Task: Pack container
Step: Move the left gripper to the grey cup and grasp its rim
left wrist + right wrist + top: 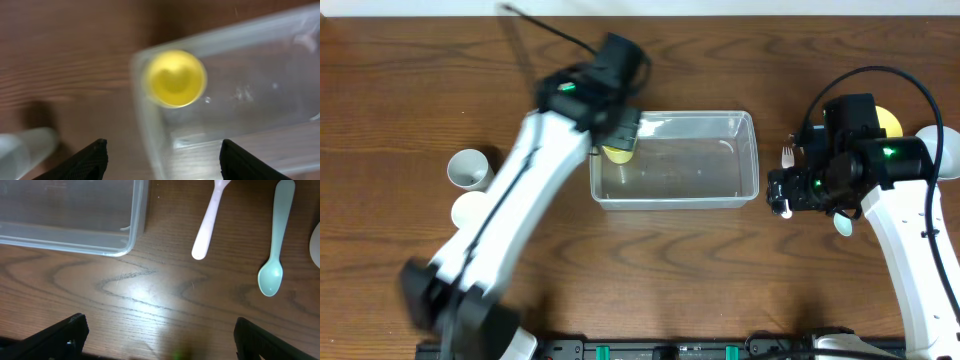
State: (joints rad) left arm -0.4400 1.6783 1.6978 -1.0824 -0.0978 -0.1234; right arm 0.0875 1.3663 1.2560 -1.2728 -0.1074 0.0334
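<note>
The clear rectangular container [700, 175] lies at the table's centre. A small yellow cup [617, 153] stands inside its left end. In the left wrist view the yellow cup [175, 78] sits in a corner of the container [250, 100]. My left gripper [623, 133] hovers above that corner, and its jaws [164, 150] are open and empty. My right gripper [782, 195] is just right of the container. Its jaws [160, 330] are open and empty over bare wood, beside the container's corner [75, 225].
Two white cups [468, 168] [470, 208] stand at the left; one shows in the left wrist view [25, 147]. A white fork [207, 225] and a pale-blue spoon [275, 245] lie right of the container. A yellow bowl [890, 122] and a white bowl [942, 150] sit at the far right.
</note>
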